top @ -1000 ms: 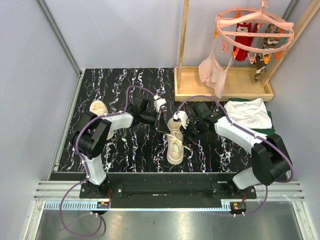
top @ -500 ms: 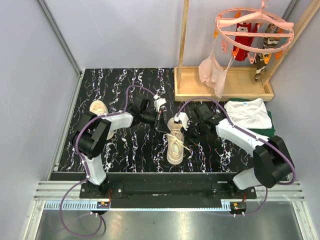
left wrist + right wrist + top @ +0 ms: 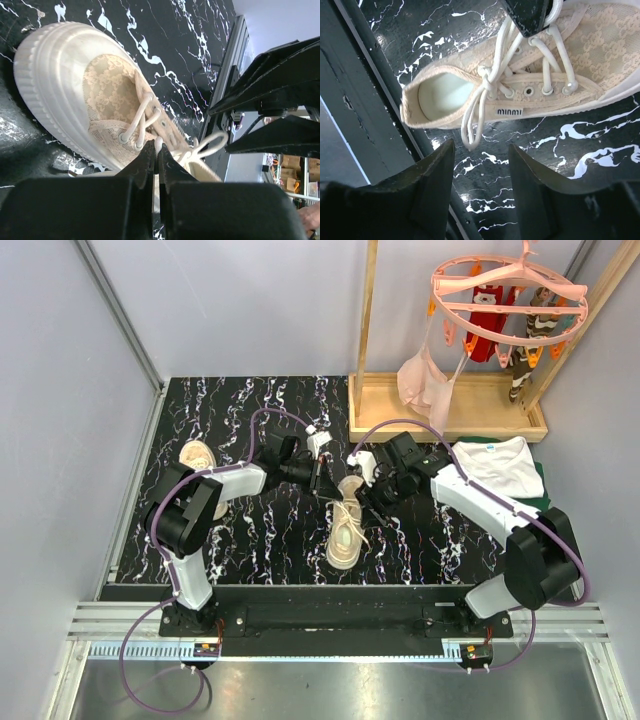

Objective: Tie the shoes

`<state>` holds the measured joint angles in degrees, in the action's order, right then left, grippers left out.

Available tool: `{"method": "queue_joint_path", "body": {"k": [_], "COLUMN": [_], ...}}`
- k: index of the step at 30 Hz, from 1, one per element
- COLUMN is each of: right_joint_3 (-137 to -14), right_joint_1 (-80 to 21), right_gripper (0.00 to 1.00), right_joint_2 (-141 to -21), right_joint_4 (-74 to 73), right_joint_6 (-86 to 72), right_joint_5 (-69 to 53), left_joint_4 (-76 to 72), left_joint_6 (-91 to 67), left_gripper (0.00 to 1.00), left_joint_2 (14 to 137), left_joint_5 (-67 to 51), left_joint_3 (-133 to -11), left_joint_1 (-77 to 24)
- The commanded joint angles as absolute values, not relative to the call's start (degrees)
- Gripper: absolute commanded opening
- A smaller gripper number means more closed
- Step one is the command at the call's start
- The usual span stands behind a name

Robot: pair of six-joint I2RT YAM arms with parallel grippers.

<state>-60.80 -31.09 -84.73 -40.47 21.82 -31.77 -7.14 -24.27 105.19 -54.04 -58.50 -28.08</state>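
Insole (image 3: 445, 92) inside shoe (image 3: 535, 97); lace (image 3: 209, 144) in left jaws

A black table (image 3: 250, 530) with white marble streaks, and the things lying on it.
One cream shoe (image 3: 343, 530) lies on its sole just under the left gripper (image 3: 318, 480) and the right gripper (image 3: 368, 502). The other shoe (image 3: 198, 457) lies well off to the left of the left gripper. Beyond the right gripper sits a wooden stand (image 3: 450, 412). To its right a white T-shirt (image 3: 497, 465) lies on a green cloth (image 3: 541, 486).
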Motion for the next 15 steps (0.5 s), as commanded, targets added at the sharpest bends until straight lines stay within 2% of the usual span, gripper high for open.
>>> {"method": "queue_joint_path", "body": {"k": [1, 4, 6, 15], "right_joint_3": [-63.5, -64.9, -66.1, -73.0], "right_joint_1": [-30.6, -30.6, -30.6, -33.6], "right_gripper": [0.55, 0.53, 0.47, 0.4], "right_joint_2": [-83.8, -84.2, -84.5, -88.8], "right_joint_4": [-42.5, -42.5, -42.4, -44.1], "right_joint_6": [18.8, 17.6, 16.4, 14.8], "right_joint_5": [-32.8, -33.5, -34.4, -34.2], "left_joint_4": [-11.9, -11.9, -11.8, -12.0], "left_joint_6": [-25.3, -25.7, -25.7, -25.8], "left_gripper": [0.0, 0.0, 0.0, 0.0], "left_joint_2": [105.1, 105.6, 105.8, 106.1], "left_joint_5": [-51.8, -51.9, -52.0, -52.2], "left_joint_3": [-58.7, -59.4, -59.6, -59.4], "left_joint_1": [-27.9, -27.9, -27.9, -27.8]}}
